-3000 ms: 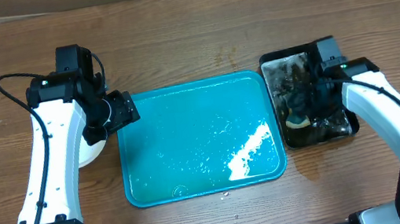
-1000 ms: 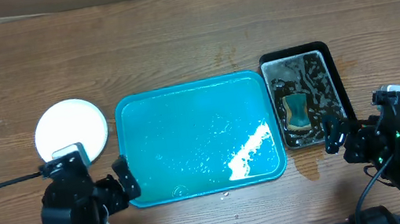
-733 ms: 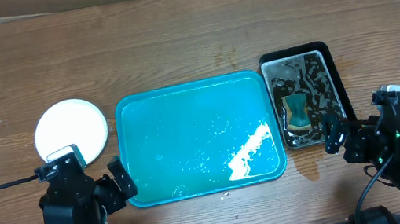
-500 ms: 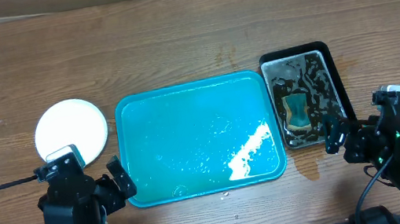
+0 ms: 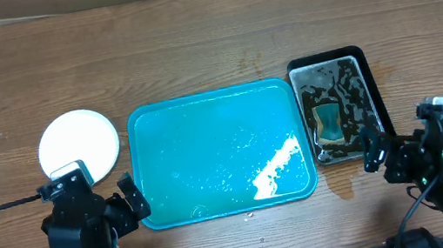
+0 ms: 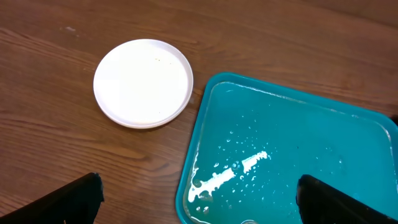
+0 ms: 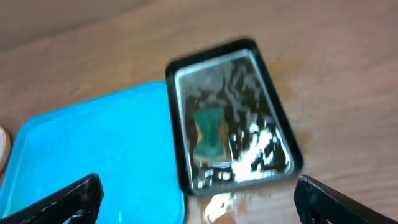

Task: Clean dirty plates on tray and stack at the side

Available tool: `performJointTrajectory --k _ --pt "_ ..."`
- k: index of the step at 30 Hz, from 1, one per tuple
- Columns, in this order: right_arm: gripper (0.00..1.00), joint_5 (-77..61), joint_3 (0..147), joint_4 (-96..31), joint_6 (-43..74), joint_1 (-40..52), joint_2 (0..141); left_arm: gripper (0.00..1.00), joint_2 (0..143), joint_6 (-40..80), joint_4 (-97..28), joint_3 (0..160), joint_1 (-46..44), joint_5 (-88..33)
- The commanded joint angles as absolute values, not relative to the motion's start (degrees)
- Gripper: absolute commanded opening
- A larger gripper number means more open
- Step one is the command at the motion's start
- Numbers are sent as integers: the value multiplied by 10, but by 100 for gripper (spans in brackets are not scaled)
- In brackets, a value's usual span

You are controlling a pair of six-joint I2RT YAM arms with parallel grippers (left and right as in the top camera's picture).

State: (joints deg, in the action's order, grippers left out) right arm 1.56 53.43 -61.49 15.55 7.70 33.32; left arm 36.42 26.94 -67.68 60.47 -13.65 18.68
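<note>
Both arms pulled back to near table edge; left gripper [image 5: 134,204] wide open, plates [image 5: 78,143] stacked just beyond it, beside tray [image 5: 207,148]; right gripper [image 5: 373,151] open too.

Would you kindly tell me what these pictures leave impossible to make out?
Number of plates stacked: overhead and left wrist show only the top one.
Bottom of the black tray: murky water hides it.
Green sponge surface: right wrist view is blurred.
</note>
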Motion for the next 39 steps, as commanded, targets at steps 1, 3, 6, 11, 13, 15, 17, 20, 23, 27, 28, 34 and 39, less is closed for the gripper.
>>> performJointTrajectory --k 1,3,6,11,13,15,17,20,23,27,28,34,39 --pt "100 34 509 -587 145 65 284 100 364 279 -675 601 -139 195" --pt "100 34 476 -550 145 59 245 100 364 279 -675 601 -139 195" --pt "100 23 413 -486 146 47 182 100 364 279 -675 601 -139 195" --pt "100 -19 296 -362 148 18 89 100 364 279 -675 601 -139 195" --pt "100 -29 256 -318 148 13 58 100 364 279 -675 601 -138 195" --pt "100 -31 220 -278 148 10 31 100 364 279 -675 601 -139 195" --pt "100 -31 180 -225 148 10 5 100 364 279 -675 601 -139 195" --pt "100 -31 136 -143 148 10 2 100 364 279 -675 601 -139 195" --pt "100 -31 96 -68 148 10 2 100 364 279 -675 601 -139 195" --pt "100 -31 47 11 147 10 2 100 364 279 -675 601 -139 195" --pt "100 -31 35 28 147 10 2 100 364 279 -675 601 -139 195" --pt "100 -31 5 44 144 -1 2 100 364 279 -675 601 -139 195" --pt "100 -31 5 -12 89 -2 2 100 364 279 -675 601 -139 195"
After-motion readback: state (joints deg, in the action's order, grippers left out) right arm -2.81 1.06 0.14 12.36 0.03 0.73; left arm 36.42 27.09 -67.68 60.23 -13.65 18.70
